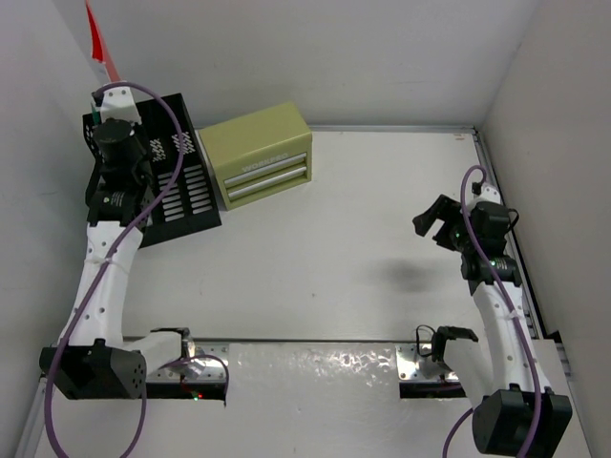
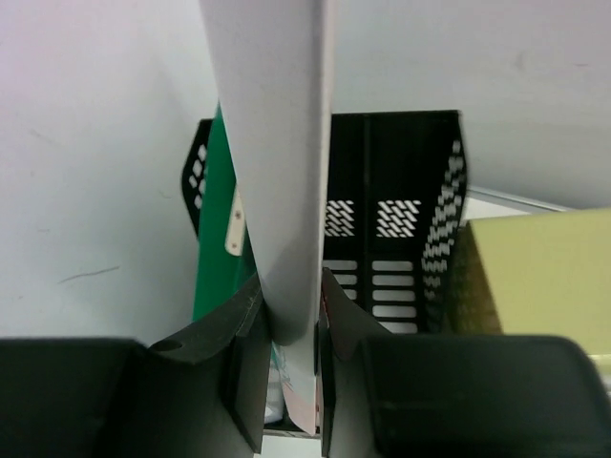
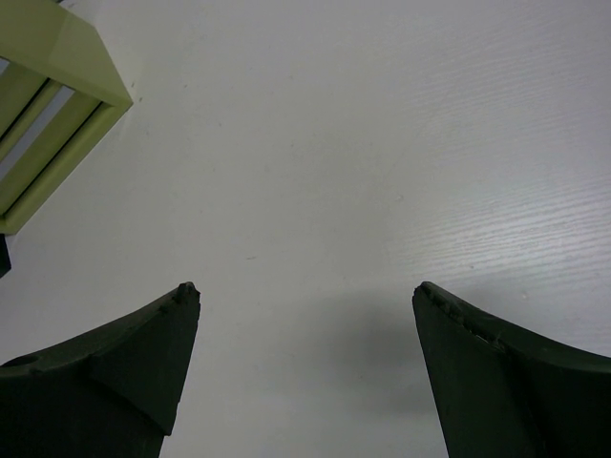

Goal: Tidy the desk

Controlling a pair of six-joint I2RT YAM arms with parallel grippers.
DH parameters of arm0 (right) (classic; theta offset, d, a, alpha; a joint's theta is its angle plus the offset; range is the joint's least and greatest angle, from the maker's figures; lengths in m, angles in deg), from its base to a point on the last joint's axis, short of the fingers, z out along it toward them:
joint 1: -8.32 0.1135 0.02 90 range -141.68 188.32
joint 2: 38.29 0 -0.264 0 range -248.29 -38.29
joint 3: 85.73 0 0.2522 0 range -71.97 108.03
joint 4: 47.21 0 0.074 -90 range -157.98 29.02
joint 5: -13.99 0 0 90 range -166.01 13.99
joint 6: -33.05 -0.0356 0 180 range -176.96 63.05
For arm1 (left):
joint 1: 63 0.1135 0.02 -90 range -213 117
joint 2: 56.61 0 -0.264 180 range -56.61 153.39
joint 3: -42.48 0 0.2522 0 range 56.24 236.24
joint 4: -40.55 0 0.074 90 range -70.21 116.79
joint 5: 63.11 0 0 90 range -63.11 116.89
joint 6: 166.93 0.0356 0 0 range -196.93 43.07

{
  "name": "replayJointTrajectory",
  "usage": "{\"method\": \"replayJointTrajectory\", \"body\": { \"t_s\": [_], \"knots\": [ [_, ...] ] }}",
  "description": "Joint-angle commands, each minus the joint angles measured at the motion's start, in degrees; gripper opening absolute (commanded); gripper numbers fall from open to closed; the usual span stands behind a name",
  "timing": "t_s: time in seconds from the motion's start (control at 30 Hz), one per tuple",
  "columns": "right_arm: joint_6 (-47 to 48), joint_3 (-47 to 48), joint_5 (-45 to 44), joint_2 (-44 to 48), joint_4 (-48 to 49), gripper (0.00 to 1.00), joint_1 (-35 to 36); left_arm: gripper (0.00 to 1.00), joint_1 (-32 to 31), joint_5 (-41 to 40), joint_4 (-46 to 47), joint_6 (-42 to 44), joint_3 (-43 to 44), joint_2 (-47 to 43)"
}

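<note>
Your left end effector (image 2: 291,320) pinches a red folder (image 2: 272,143) on edge, its length pointing straight ahead at the black tray (image 2: 401,191) holding a green folder (image 2: 215,248), in the surface's (image 1: 363,239) far-left corner. Your right end effector (image 3: 305,291) hangs spread, well apart.

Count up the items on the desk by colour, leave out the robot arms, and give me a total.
Black: 1, the mesh tray
Olive-green: 1, the drawer box
Green: 1, the folder at the tray's side
Red: 1, the folder pinched in the left gripper
Total: 4
</note>
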State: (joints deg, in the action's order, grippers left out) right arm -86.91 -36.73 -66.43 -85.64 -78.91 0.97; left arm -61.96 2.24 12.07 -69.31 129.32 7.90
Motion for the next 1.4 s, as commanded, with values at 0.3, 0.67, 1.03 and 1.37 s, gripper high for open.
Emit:
{"method": "replayJointTrajectory", "body": {
  "t_s": [0.3, 0.67, 1.03, 1.37],
  "knots": [
    [1.1, 0.8, 1.2, -0.2, 2.2, 0.91, 0.1, 0.0, 4.8, 6.4, 24.3, -0.1, -13.5, -1.0],
    [1.2, 0.4, 1.6, -0.4, 2.4, 0.91, 0.1, 0.0, 5.8, 10.4, 41.6, 2.8, -25.8, 0.8],
    [1.5, 0.8, 1.8, -0.5, 2.1, 0.91, 0.1, 0.0, 7.8, 21.9, 52.3, 3.3, -34.6, 4.2],
    [1.7, 0.8, 1.8, -0.8, 2.0, 0.91, 0.1, 0.0, 12.3, 33.9, 53.0, 3.5, -37.4, 4.6]
  ]
}}
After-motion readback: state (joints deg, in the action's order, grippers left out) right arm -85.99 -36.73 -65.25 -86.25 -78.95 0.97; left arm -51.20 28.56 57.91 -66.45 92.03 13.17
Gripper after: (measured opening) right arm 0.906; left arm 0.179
